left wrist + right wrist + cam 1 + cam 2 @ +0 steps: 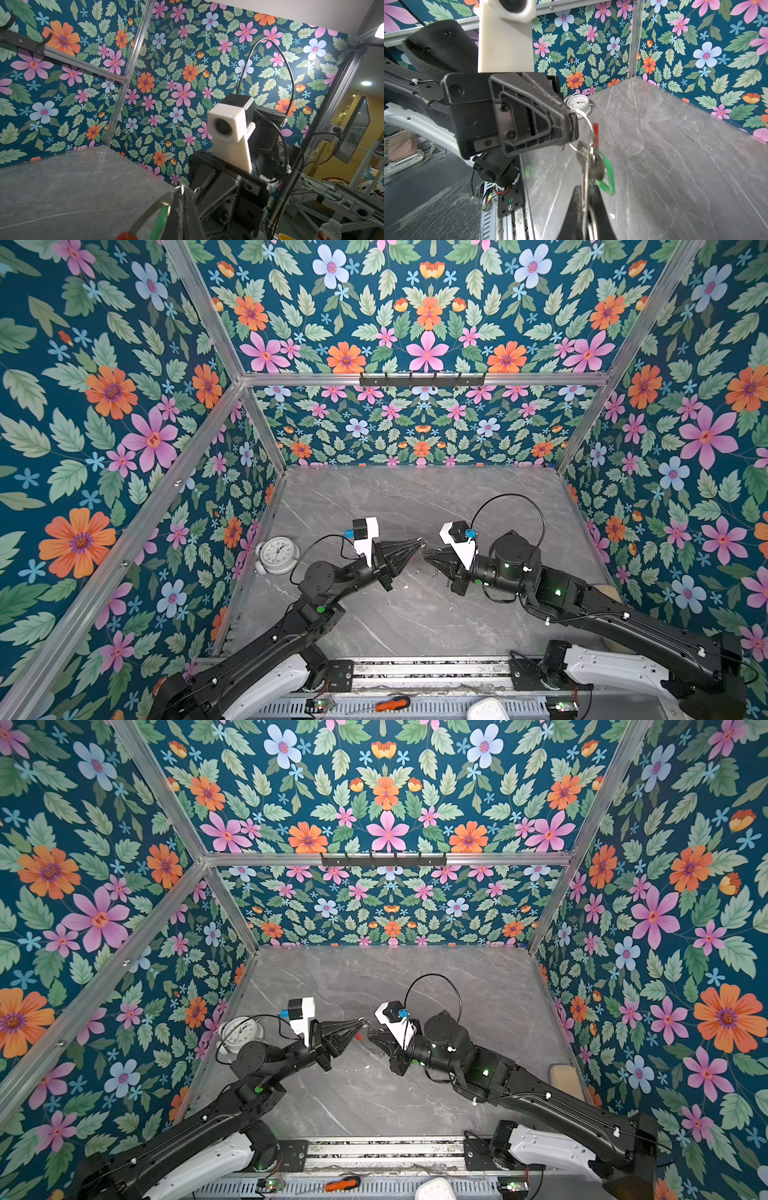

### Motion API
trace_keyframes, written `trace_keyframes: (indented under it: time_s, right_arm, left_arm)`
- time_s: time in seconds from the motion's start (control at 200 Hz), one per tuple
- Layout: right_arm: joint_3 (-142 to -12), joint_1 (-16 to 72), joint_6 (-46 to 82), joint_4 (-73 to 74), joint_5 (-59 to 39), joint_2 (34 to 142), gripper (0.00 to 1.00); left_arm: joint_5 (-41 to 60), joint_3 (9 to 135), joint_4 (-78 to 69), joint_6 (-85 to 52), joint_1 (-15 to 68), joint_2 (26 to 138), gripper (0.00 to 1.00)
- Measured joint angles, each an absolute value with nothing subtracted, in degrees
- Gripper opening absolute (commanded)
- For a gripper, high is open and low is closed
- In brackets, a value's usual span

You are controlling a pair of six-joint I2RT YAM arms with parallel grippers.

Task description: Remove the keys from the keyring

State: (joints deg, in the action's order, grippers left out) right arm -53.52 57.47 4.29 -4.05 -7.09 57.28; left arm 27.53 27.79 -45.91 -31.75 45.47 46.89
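Note:
Both grippers meet tip to tip above the middle of the grey table (415, 497). My left gripper (419, 544) is shut on the keyring (586, 120), a thin grey hoop with a red piece hanging on it. The hoop curves away from the left jaws as a grey band (153, 207). The keys (592, 164) hang from it in a bunch with a green tag (609, 176). My right gripper (584, 199) is shut just below the bunch on a thin metal strip seen edge-on, apparently a key's blade. In both top views the bunch is almost hidden between the tips.
A white alarm clock (276, 553) stands at the table's left edge, behind my left arm. A black hook rail (422, 379) is fixed high on the back wall. Floral walls enclose three sides. An orange-handled screwdriver (392, 703) lies on the front rail.

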Motion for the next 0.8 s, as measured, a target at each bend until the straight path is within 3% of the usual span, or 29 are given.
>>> trace_keyframes:
  time_s: [0.51,0.745,0.8]
  right_arm:
    - [-56.6,59.2,3.3,-8.3,-3.9,59.6,0.0]
    - [-57.2,60.4,4.0,-9.2,-2.2,61.3,0.0]
    - [-57.3,60.6,4.0,-9.2,-2.2,61.5,0.07]
  left_arm:
    - [23.4,29.4,-40.7,-30.7,46.1,46.5,0.0]
    - [22.5,26.4,-44.8,-30.1,46.1,46.6,0.0]
    - [22.5,25.5,-46.7,-30.1,46.1,46.6,0.0]
